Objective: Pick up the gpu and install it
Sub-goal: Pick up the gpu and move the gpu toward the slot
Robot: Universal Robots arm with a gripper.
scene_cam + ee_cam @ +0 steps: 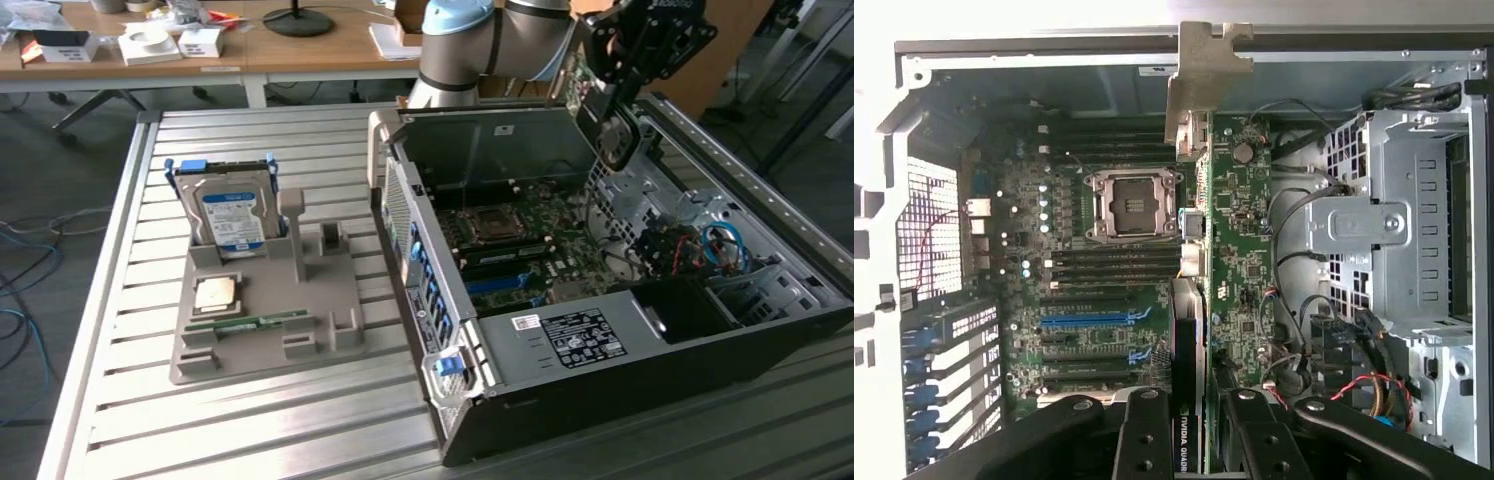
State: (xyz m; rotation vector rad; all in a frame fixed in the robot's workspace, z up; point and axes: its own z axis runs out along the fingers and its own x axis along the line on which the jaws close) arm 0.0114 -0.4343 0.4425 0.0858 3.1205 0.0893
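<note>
Gripping the gpu (1234, 260) with the gripper (1199, 405), jaws closed against both faces of the card. Held in the air over the open computer case (667, 345), above the motherboard (1104, 270), silvery bracket (1206, 70) at the end far from the gripper. Not yet seated in any slot. On the exterior view's left, well apart, a grey holder (267, 300) with the hard drive (230, 212) standing upright

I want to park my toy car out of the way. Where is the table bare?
The table is bare at the exterior view's left of the gray holder, in front of it, and behind the hard drive. The open computer case is crowded: the hand holds the gpu over its motherboard.
</note>
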